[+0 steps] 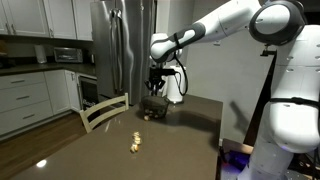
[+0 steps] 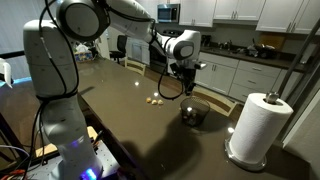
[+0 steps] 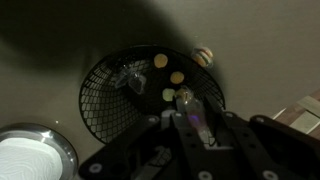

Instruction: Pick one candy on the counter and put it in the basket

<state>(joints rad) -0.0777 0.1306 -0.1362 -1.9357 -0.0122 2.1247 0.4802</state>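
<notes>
The small round dark wire basket (image 3: 105, 95) stands on the glossy dark brown counter (image 3: 260, 50); it also shows in both exterior views (image 1: 153, 109) (image 2: 193, 114). My gripper (image 3: 185, 112) hangs just above the basket's near rim and is opening. Several round yellowish candies (image 3: 176, 77) and a clear wrapper (image 3: 130, 78) lie inside the basket. One candy (image 3: 204, 56) lies just outside its rim. More candies lie loose on the counter (image 1: 135, 143) (image 2: 153, 99). The gripper also shows in both exterior views (image 1: 155, 93) (image 2: 187, 92).
A paper towel roll (image 2: 255, 125) stands on the counter near the basket, and shows in the wrist view (image 3: 25, 160). A wooden chair (image 1: 104, 110) stands at the counter's far edge. A fridge (image 1: 120, 45) and white cabinets (image 1: 30, 95) are behind.
</notes>
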